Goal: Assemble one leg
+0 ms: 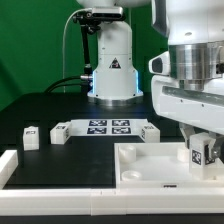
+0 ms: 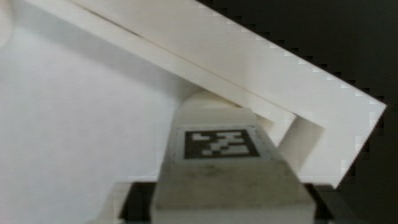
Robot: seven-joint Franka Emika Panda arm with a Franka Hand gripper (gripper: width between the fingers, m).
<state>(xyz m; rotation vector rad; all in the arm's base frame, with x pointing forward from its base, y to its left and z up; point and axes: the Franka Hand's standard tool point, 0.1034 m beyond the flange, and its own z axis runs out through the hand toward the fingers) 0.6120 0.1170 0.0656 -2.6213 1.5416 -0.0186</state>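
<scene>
Exterior view: gripper [image 1: 198, 153] releases a leg [image 1: 199, 151] at the tray's [image 1: 140, 162] right rear corner; wrist view shows the fingers [image 2: 143, 204] opening around the tagged leg [image 2: 221, 150] against the tray's [image 2: 80, 130] raised rim; two more legs [image 1: 31, 136] lie on the table [image 1: 40, 110] near the marker board [image 1: 108, 127].

A black tabletop [image 1: 40, 105] runs back to a green backdrop [image 1: 35, 40] filling the rear wall, apparently cloth; lighting is even and bright, without hard shadows.

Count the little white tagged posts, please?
4 legs: one between the opening fingers in the tray, one beside each marker board end, one at the exterior view's far left. Others possibly hidden.
</scene>
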